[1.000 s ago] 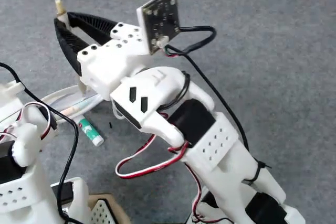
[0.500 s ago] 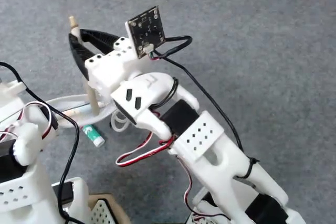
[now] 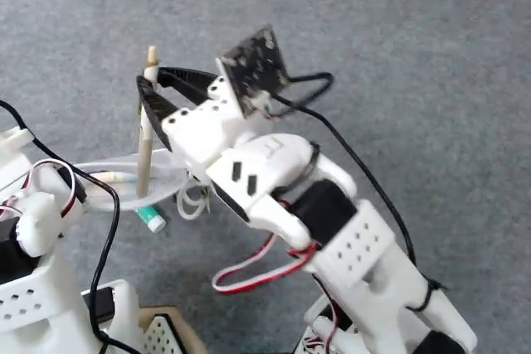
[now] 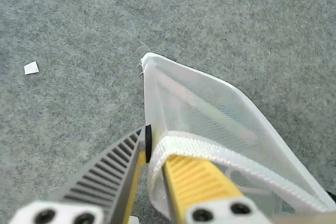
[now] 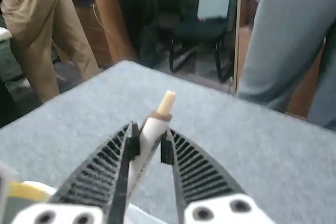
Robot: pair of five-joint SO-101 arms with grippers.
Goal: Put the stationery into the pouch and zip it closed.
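Observation:
My right gripper [image 3: 147, 82] [image 5: 149, 136] is shut on a cream pencil-like stick [image 3: 145, 134] [image 5: 157, 119] with a tan tip. The stick stands nearly upright, its lower end down at the open mouth of the clear pouch [image 3: 116, 186]. A green-and-white glue stick [image 3: 149, 218] lies on the grey cloth just beside the pouch. In the left wrist view, my left gripper [image 4: 152, 148], with yellow pads, is shut on the pouch's white zip rim, and the pouch [image 4: 210, 114] stretches away from it. The left arm [image 3: 33, 238] stands at the near left.
A small white paper scrap [image 4: 31, 67] lies on the cloth near the pouch. The right arm's body and cables [image 3: 290, 196] cross the middle of the table. A cardboard piece [image 3: 166, 333] sits at the near edge. Grey cloth [image 3: 431, 80] spreads open to the right.
The right arm swung to the right with the stick, which turned from leaning to nearly upright, and its lower end came over the pouch mouth. The left arm kept still.

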